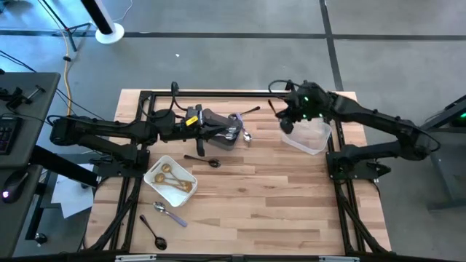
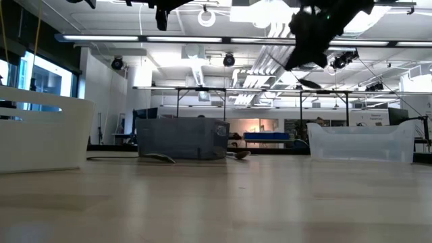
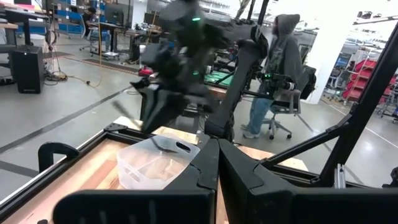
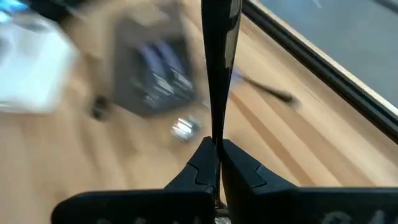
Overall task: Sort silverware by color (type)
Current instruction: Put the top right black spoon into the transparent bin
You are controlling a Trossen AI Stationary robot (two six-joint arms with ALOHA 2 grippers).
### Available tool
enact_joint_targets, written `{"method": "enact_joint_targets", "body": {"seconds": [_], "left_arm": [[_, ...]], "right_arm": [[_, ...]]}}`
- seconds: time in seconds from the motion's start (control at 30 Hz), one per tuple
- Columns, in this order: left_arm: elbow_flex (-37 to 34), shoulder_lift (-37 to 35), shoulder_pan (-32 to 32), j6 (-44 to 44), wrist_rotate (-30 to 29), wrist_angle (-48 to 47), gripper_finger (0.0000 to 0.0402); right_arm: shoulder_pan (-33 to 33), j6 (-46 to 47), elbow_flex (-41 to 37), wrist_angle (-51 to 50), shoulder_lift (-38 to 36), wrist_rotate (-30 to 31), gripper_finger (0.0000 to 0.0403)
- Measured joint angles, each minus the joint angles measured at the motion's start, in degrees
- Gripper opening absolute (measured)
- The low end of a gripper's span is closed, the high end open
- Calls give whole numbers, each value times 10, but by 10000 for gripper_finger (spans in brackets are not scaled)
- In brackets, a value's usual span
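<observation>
Your right gripper (image 1: 280, 116) sits upper right of centre in the high view, at the upper left corner of the clear tub (image 1: 309, 137), and its fingers are pinched on a black utensil (image 4: 217, 68). In the right wrist view that slim black piece stands straight up from between the closed fingertips, and in the low view it hangs from the gripper at the top right of the frame, above the tub.

Your left gripper (image 1: 237, 131) lies at upper centre of the high view, over the grey bin (image 1: 218, 131), with its fingers pressed together and nothing between them.

The rest of the silverware is spread around the table (image 1: 277, 211). You have gold pieces (image 1: 173, 177) lying in the white tray (image 1: 156, 188) at left of centre. A black spoon (image 1: 204, 161) lies just right of and above the tray, and another black spoon (image 1: 153, 233) sits at the lower left. A lilac-handled spoon (image 1: 169, 212) lies just below the tray. A shiny silver piece (image 1: 247, 136) rests at the bin's right edge, and a black piece (image 1: 249, 111) lies just above and right of the bin.

A person in a grey hood (image 3: 278, 68) stands beyond the table in the left wrist view.
</observation>
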Motion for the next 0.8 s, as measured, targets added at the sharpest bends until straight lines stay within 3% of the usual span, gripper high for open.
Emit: {"method": "enact_joint_targets", "body": {"seconds": [0.17,0.33,0.8], "left_arm": [[0,0,0,0,0,0,0],[0,0,0,0,0,0,0],[0,0,0,20,-28,0,0]], "right_arm": [[-60,-42,22,-123,55,36,0],[-94,-58,-24,-201,71,58,0],[-120,-34,-137,-181,48,79,0]]}}
